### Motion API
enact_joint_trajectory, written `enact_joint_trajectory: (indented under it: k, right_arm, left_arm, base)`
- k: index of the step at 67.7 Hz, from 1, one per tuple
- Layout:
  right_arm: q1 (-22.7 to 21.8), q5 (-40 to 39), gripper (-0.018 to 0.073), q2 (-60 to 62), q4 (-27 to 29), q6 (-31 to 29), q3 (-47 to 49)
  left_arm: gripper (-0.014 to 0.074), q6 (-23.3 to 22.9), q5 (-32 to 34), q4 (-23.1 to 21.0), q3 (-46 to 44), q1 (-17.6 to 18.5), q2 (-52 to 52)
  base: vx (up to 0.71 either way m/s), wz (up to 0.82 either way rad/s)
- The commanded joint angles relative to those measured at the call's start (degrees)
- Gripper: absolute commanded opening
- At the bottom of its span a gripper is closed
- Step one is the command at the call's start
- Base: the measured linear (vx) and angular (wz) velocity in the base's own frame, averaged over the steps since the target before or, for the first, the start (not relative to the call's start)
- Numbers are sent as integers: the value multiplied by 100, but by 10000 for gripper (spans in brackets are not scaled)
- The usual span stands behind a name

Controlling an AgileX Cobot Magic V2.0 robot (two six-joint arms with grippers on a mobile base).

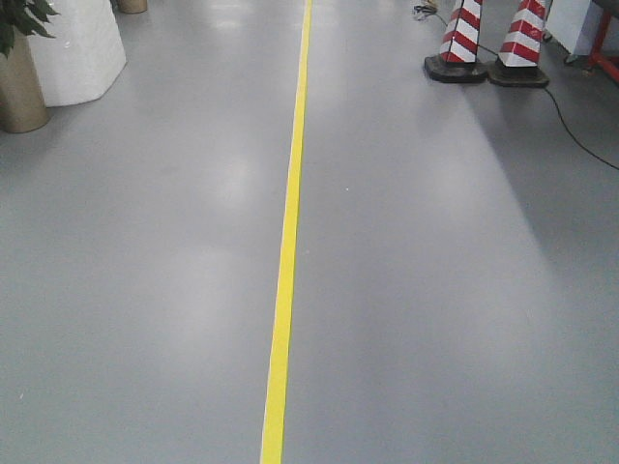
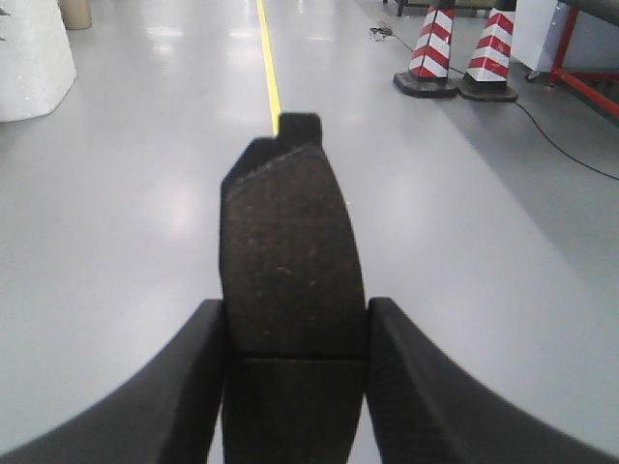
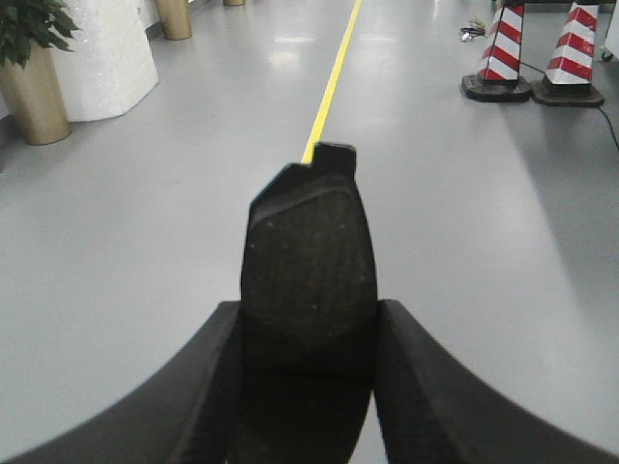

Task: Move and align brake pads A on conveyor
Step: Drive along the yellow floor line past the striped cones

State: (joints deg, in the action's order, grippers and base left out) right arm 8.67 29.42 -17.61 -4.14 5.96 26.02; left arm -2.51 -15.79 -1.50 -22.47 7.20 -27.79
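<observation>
In the left wrist view a dark grey brake pad [image 2: 290, 246] with a centre groove and a black backing tab at its far end sticks out forward, clamped between both fingers of my left gripper [image 2: 295, 333], which is shut on it. The right wrist view shows the same picture: another brake pad [image 3: 309, 261] held by my right gripper [image 3: 308, 333], shut on its sides. Both pads hang above the grey floor. The conveyor is out of view in every frame. Neither gripper appears in the front view.
A yellow floor line [image 1: 287, 232] runs straight ahead over the grey floor. Two red-and-white striped cones [image 1: 488, 43] stand far right with a black cable beside them. A white column [image 1: 77, 48] and a gold planter [image 1: 17, 87] stand far left.
</observation>
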Motion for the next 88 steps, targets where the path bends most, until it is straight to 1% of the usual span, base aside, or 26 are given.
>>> enact_joint_trajectory:
  k: [1,24,63,88]
  right_arm:
    - [-2,-521,-10,-41,-61,-25,172]
    - [-2,-526,-10,-46,-61,-25,172]
    - [-2,-526,-10,-46,-61,-25,172]
    - [-2,-528,-10,-46,-61,-25,172]
  left_arm:
    - [-6,-2,572,-14,-166,24,12]
    - [-6,-2,566,-14,-166,24,12]
    - [-6,-2,572,-14,-166,24,12]
    - [-6,-2,572,-14,-166,24,12]
  base:
    - [67,1]
    - [65,0]
    - [65,-12]
    - [70,1]
